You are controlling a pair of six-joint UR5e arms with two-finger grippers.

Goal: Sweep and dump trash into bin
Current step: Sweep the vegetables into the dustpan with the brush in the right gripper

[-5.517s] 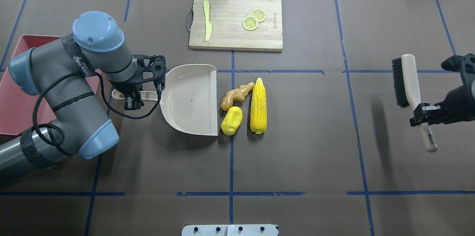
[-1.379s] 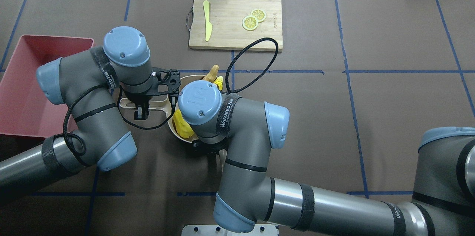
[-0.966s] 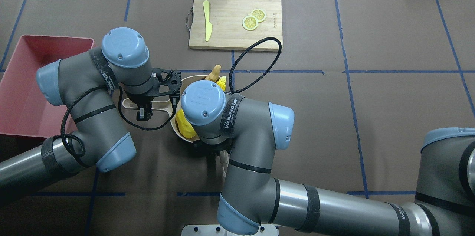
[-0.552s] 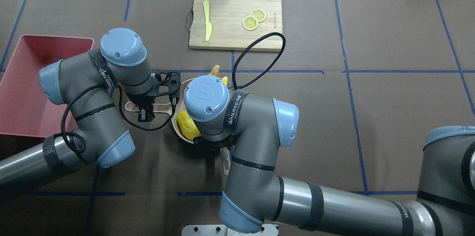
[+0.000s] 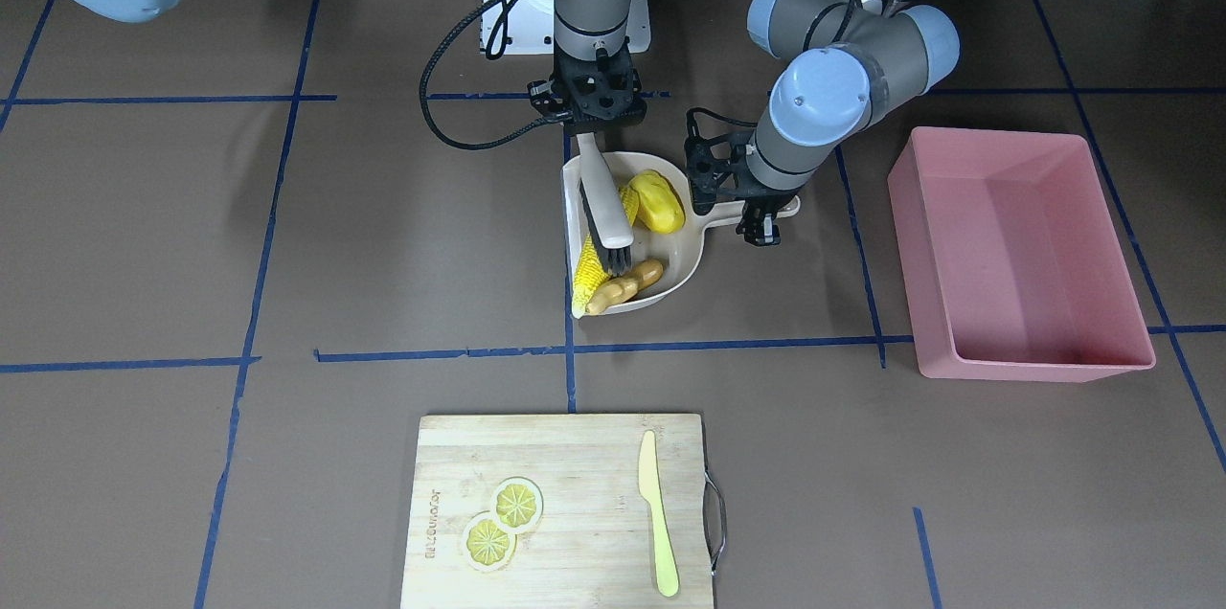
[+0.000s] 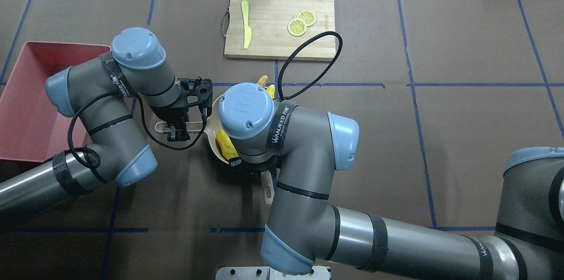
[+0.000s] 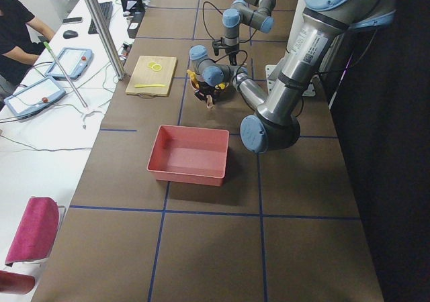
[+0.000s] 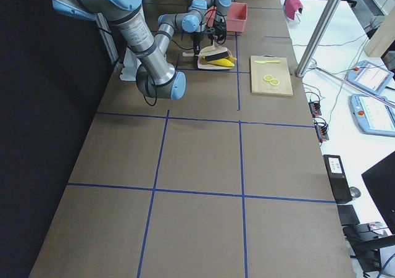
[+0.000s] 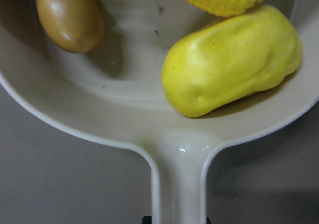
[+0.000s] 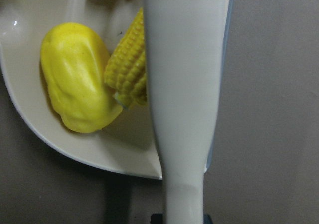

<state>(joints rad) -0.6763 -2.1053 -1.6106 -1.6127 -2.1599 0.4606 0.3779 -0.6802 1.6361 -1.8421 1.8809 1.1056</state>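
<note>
The beige dustpan (image 5: 682, 257) holds the yellow lump (image 5: 659, 200), the corn cob (image 5: 590, 272) and the ginger root (image 5: 627, 286). The corn's tip reaches over the pan's open edge. My left gripper (image 5: 761, 224) is shut on the dustpan handle (image 9: 179, 184), also in the overhead view (image 6: 178, 128). My right gripper (image 5: 592, 135) is shut on the brush handle (image 10: 184, 84). The bristles (image 5: 614, 257) lie against the corn along the pan's open side. The pink bin (image 5: 1015, 255) stands empty beyond the left arm, apart from the pan.
A wooden cutting board (image 5: 565, 475) with two lemon slices (image 5: 503, 518) and a pale knife (image 5: 658, 513) lies on the far side of the pan. The right arm's black cable (image 6: 308, 57) loops over the board's near edge.
The right arm has come across with the brush, and the three toy foods now lie in the dustpan. In the last second the pan and the right wrist have shifted slightly right.
</note>
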